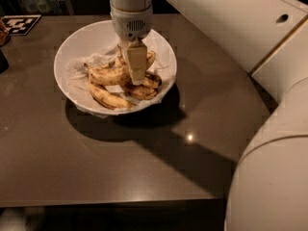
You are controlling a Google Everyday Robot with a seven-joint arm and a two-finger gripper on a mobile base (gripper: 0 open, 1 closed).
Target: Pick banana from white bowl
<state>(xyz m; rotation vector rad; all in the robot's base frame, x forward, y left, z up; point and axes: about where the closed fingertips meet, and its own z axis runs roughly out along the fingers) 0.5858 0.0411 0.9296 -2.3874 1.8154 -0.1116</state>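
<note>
**Current step: approach and grasp.** The white two-finger gripper (135, 76), hanging from the white robot arm (231, 23), is lowered vertically into the large round white bowl (84, 37). The bowl stands on the dark brown desk (96, 158), towards the far-left corner and close to the far edge. The gripper's lower end lies over the middle of the fruit pile, at the right end of the long, thick, nearly straight yellow banana with brown speckles (106, 75). Whether the gripper is spread, pressed together or pinching the fruit cannot be told from this view.

**Location of the task object.** The banana lies roughly parallel to the far edge, in the centre of the bowl on the crumpled white paper lining (77, 66). A slimmer curved banana (108, 98) lies just on its near side. Darker brown-blotched bananas (143, 89) touch it on the right.

**Next move, as judged.**
1. Confirm the gripper straddles the banana only, not its neighbours.
2. Close firmly but gently; the ripe fruit is likely soft.
3. Lift straight up, clear of the bowl rim.
</note>
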